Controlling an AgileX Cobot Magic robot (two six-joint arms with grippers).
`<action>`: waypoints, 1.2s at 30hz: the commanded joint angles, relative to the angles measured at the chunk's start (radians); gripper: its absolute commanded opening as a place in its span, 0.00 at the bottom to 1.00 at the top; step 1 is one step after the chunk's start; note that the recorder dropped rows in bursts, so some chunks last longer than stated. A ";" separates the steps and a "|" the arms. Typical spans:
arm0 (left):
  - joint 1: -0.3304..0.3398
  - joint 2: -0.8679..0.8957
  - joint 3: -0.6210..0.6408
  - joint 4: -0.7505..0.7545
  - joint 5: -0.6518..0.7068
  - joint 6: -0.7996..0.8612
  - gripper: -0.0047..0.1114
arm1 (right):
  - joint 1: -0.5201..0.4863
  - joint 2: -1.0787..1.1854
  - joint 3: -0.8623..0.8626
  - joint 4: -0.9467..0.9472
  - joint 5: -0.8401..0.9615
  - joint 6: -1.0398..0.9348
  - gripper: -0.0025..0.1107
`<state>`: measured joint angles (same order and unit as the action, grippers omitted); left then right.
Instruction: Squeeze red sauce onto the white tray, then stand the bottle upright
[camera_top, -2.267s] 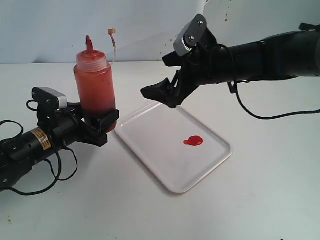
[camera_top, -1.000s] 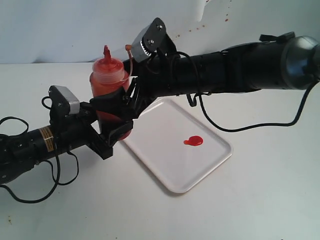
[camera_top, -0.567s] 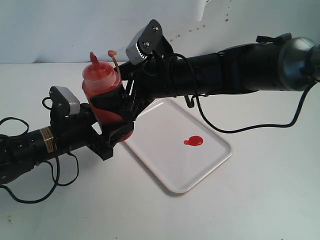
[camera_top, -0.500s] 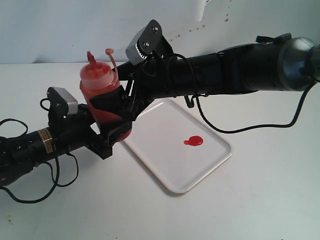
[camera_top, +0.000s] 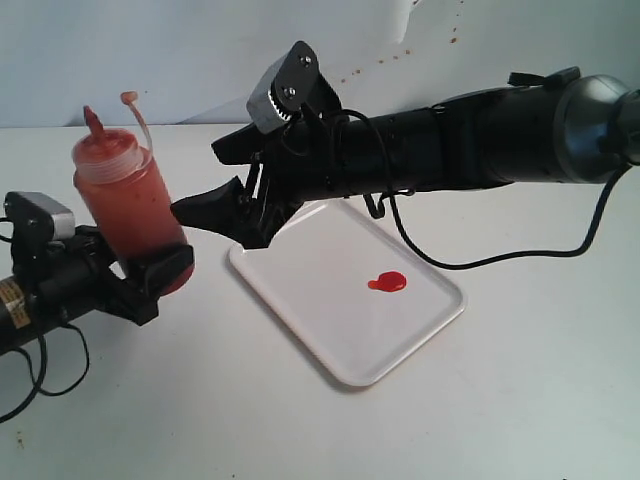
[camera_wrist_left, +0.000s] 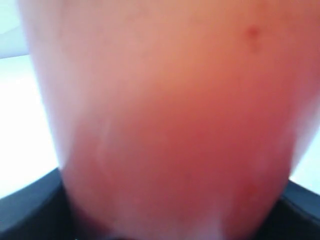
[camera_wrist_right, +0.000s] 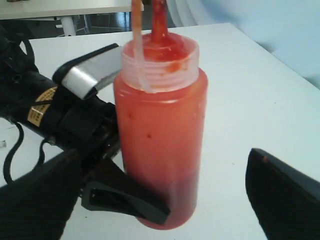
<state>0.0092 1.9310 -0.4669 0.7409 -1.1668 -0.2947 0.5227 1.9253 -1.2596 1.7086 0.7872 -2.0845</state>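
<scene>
At the far left we see the left gripper (camera_top: 157, 268), its jaws closed on the lower part of the squeeze bottle (camera_top: 125, 205), with one dark finger lying across the front of the wall near the base. The bottle leans a little, its top tipped to the left. Its nozzle (camera_top: 92, 118) points up and the tethered cap (camera_top: 129, 97) stands on its strap just beside the nozzle. The base hangs clear of the counter (camera_top: 520, 390). In the left wrist view the blurred translucent orange-red wall fills nearly everything, with the dark jaws at either side of it.

Just to the right of the bottle, and apart from it, is the right gripper (camera_top: 197, 182). Its jaws are spread wide, aimed at the bottle, with nothing in them. In the right wrist view we see sauce smeared over the bottle's top, a darker band near its base, and the left gripper's finger wrapped around its lower part.

Farther right the white tray (camera_top: 320, 305) lies flat on the counter, its far corner under the right arm. A small glossy blob of red sauce (camera_top: 387, 282) sits in the tray's right part, clear of the rim.
</scene>
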 joint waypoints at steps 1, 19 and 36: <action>0.022 -0.093 0.085 0.034 -0.054 0.055 0.04 | -0.025 -0.034 0.002 -0.046 0.010 0.004 0.74; 0.022 -0.245 0.424 0.064 -0.054 0.159 0.04 | -0.211 -0.082 0.002 -0.008 0.003 0.081 0.19; 0.022 -0.081 0.310 0.168 -0.054 0.140 0.04 | -0.234 -0.082 0.002 0.003 -0.033 0.099 0.02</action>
<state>0.0285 1.8162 -0.1104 0.8935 -1.1720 -0.1390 0.2960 1.8551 -1.2596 1.6956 0.7516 -1.9896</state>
